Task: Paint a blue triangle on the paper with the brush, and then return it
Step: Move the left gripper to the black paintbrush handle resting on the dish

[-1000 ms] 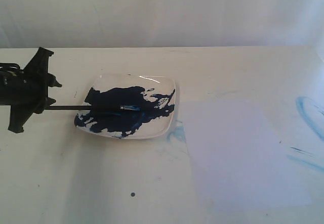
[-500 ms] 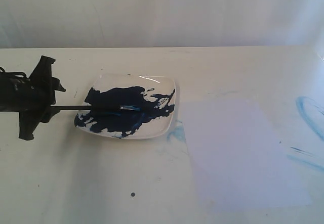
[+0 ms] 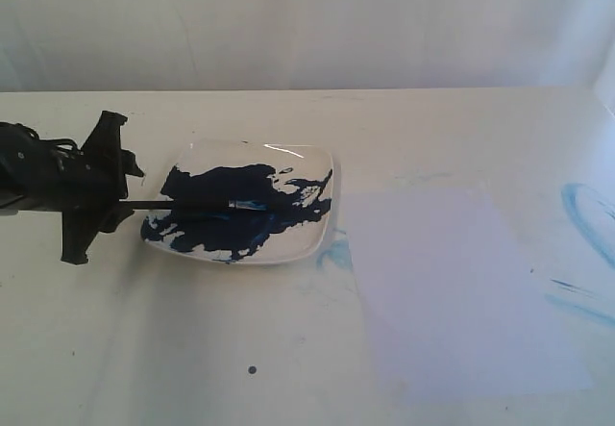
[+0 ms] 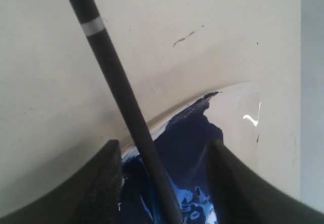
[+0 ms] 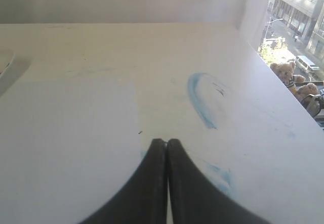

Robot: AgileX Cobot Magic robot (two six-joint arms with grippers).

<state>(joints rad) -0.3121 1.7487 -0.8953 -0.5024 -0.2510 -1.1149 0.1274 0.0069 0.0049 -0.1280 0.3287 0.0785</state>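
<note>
Brush (image 3: 192, 205), light, stiff and slick-handled, lies bristles in the dish (image 3: 317, 166), handle toward nine o'clock between our wide-spread left fingers (image 4: 104, 183), where we would pinch it; our right fingers (image 5: 152, 183) sit pressed together

I see cream tabletop (image 3: 288, 349) (pale blue smears at right) | blank pale wall (image 3: 307, 22) behind | window (image 5: 298, 47) onto sunlit buildings (image 5: 298, 4)
</note>
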